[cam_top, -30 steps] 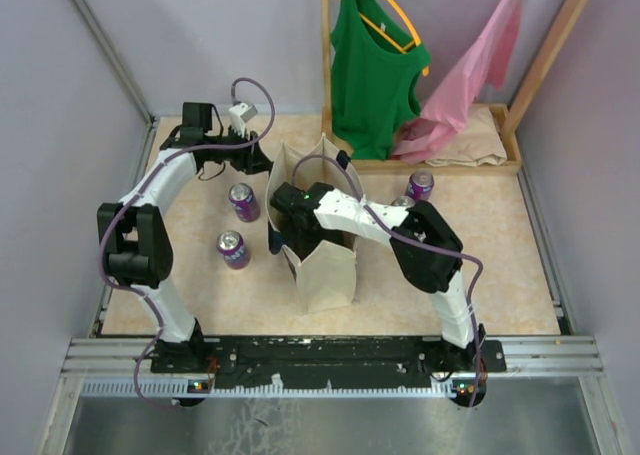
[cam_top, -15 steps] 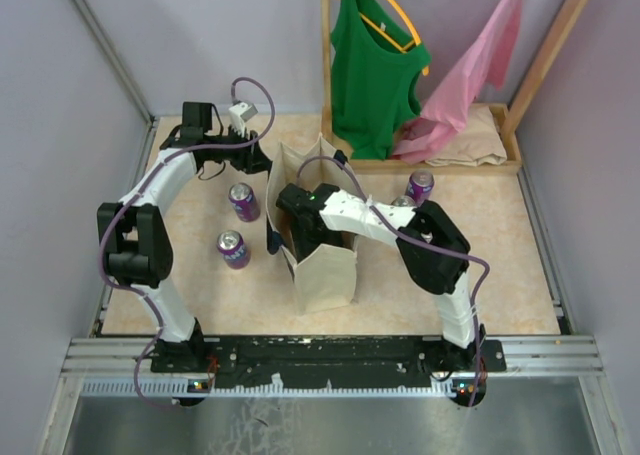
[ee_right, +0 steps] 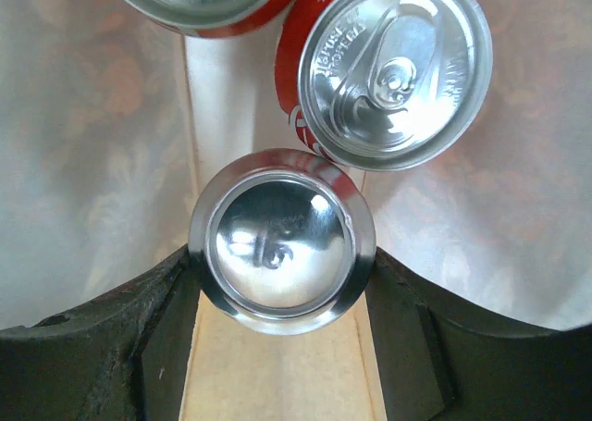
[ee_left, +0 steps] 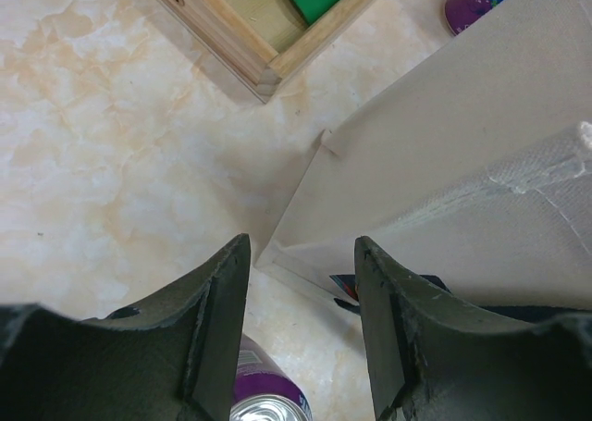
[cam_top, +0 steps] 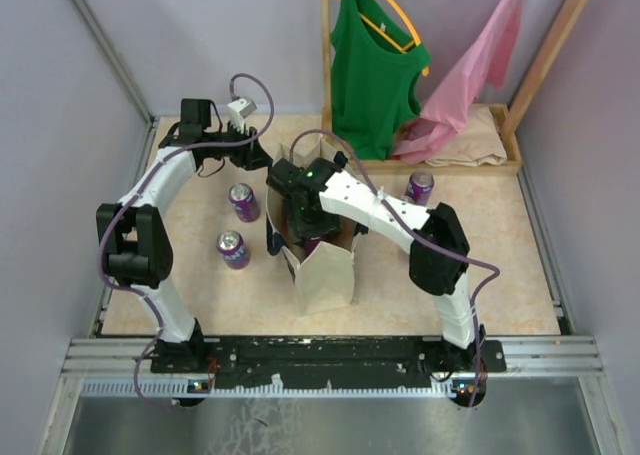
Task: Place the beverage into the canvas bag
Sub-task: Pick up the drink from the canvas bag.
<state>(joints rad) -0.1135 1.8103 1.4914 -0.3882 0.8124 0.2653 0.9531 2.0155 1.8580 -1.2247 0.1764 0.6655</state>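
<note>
The cream canvas bag point(cam_top: 325, 275) stands upright mid-table, its side wall point(ee_left: 444, 162) filling the right part of the left wrist view. My right gripper point(cam_top: 305, 220) reaches down into the bag's mouth. In the right wrist view it point(ee_right: 282, 264) is shut on a silver-bottomed beverage can point(ee_right: 280, 241), base toward the camera, both fingers against its sides. Below it two red cans point(ee_right: 393, 69) stand on the bag's floor. A purple patch of the held can point(cam_top: 312, 243) shows from above. My left gripper point(cam_top: 262, 157) hovers open by the bag's back-left corner, nothing between its fingers point(ee_left: 301, 250).
Purple cans stand left of the bag point(cam_top: 243, 201) point(cam_top: 233, 249) and right of it point(cam_top: 420, 186); one point(ee_left: 264, 393) sits just under the left fingers. A wooden rack point(cam_top: 325, 75) with a green top, a pink garment and a folded beige cloth point(cam_top: 470, 145) lines the back.
The right gripper has closed on the can inside the bag, and its wrist has shifted up and toward the back. The left arm has stayed put.
</note>
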